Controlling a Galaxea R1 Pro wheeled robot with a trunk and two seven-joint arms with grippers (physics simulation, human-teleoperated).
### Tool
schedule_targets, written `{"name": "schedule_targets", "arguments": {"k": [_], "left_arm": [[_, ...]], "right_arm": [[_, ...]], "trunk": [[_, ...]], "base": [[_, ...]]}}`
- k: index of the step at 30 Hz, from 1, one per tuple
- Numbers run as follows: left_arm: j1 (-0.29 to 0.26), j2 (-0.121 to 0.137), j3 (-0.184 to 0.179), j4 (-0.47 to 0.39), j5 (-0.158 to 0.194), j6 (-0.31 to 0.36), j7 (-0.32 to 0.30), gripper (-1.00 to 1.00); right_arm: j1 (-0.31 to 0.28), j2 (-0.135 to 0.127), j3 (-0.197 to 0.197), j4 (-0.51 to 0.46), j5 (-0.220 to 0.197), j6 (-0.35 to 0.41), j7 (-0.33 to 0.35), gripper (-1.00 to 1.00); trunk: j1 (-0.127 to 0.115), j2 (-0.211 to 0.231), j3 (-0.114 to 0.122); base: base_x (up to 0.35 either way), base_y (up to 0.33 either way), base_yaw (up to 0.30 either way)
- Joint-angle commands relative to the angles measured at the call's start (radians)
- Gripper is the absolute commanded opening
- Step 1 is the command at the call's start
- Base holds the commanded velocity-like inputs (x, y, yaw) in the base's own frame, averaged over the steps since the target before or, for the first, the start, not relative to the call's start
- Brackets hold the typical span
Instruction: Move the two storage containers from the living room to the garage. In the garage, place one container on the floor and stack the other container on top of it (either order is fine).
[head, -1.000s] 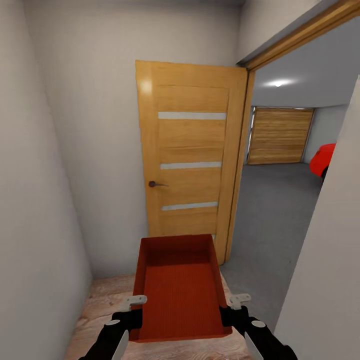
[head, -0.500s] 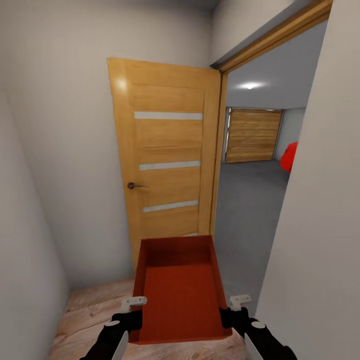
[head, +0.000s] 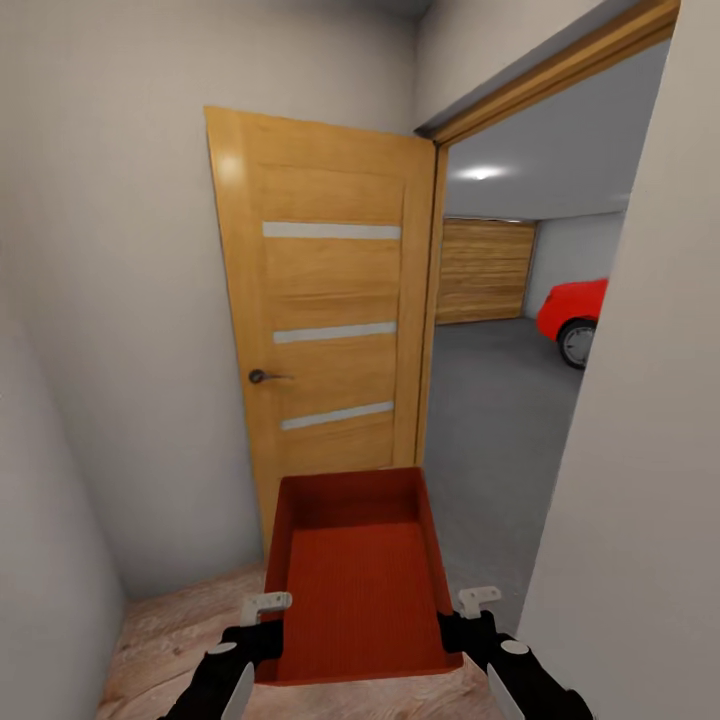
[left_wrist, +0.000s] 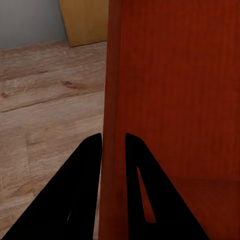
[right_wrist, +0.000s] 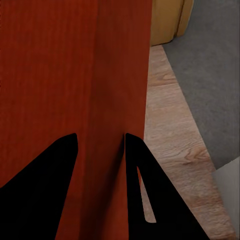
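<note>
Head view, empty storage container (head: 358, 580), left pincer (head: 262, 610), right pincer (head: 470, 606) gripping walls

I hold a container (head: 358, 580) between the left gripper (head: 262, 607) and right gripper (head: 478, 600), before an open door (head: 325, 320); right of it, the garage floor (head: 490, 420), a car (head: 572, 312) beyond.

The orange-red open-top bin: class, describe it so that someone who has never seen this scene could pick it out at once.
Start at the tall honey-coloured wooden door standing open beside the doorway to the grey-floored garage. Directly in front of it, above the light wood plank floor, is the orange-red rectangular open-top bin, held between the left gripper and right gripper by its side walls. It is empty, with thin flared walls.
</note>
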Motion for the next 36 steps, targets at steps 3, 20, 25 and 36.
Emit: {"name": "schedule_targets", "arguments": {"k": [3,20,25,36], "left_arm": [[0.001,0.02,-0.004,0.003,-0.024,0.003,0.037,-1.0],[0.001,0.02,-0.004,0.003,-0.024,0.002,0.037,-1.0],[0.001,0.02,-0.004,0.003,-0.024,0.002,0.037,-1.0],[0.001,0.02,-0.004,0.003,-0.026,0.002,0.037,-1.0]], "right_arm": [[-0.001,0.0,-0.006,-0.003,-0.027,0.004,0.056,-1.0],[-0.001,0.0,-0.006,-0.003,-0.027,0.004,0.056,-1.0],[-0.001,0.0,-0.006,-0.003,-0.027,0.004,0.056,-1.0],[-0.001,0.0,-0.006,-0.003,-0.027,0.004,0.056,-1.0]], "trunk": [[0.001,-0.001,0.0],[0.001,-0.001,0.0],[0.001,-0.001,0.0],[0.001,-0.001,0.0]], "base": [[0.143,0.271,-0.003],[0.195,0.25,-0.168],[0.213,0.235,-0.28],[0.214,0.235,-0.28]]}}
